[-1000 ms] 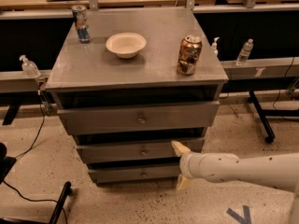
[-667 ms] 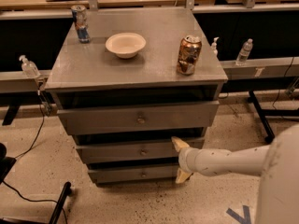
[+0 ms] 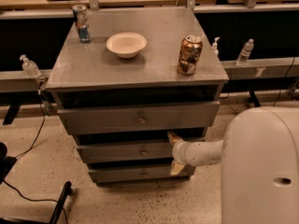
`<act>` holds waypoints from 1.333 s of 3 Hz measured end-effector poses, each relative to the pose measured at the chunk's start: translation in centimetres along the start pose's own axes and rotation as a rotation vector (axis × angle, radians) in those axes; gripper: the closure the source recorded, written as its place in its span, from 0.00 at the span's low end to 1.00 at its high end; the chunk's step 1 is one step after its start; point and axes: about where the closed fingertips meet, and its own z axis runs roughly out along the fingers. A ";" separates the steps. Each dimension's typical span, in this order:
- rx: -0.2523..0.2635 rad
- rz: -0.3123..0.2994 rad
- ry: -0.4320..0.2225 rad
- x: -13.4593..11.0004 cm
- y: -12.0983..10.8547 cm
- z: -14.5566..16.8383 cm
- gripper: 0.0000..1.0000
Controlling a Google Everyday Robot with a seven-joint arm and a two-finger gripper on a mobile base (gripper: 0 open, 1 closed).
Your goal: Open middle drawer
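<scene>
The grey cabinet (image 3: 93, 73) has three drawer fronts. The middle drawer (image 3: 121, 152) is the second one, with a small brass knob (image 3: 143, 151) at its centre. It stands a little proud of the cabinet, with a dark gap above it. My gripper (image 3: 175, 153) is at the drawer's right end, on a white arm (image 3: 205, 153) that comes in from the right. It is open, with one tan finger (image 3: 174, 137) above the drawer front and the other below it. The bulky white arm body (image 3: 261, 167) fills the lower right.
On the cabinet top stand a brown can (image 3: 189, 55), a white bowl (image 3: 126, 44) and a blue can (image 3: 81, 23). Small bottles (image 3: 245, 52) sit on the ledges on both sides. A black cable (image 3: 28, 143) and a chair base (image 3: 58, 204) lie on the floor at the left.
My gripper has moved slightly left and down along the middle drawer's right end. The white arm body has swung into the lower right of the view. The drawer has not visibly moved.
</scene>
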 end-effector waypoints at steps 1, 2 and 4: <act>-0.026 0.004 0.017 -0.1 -0.1 2.3 0.06; -0.042 0.004 0.020 -0.3 -0.1 3.3 0.07; -0.104 0.008 -0.005 -1.6 3.7 1.1 0.19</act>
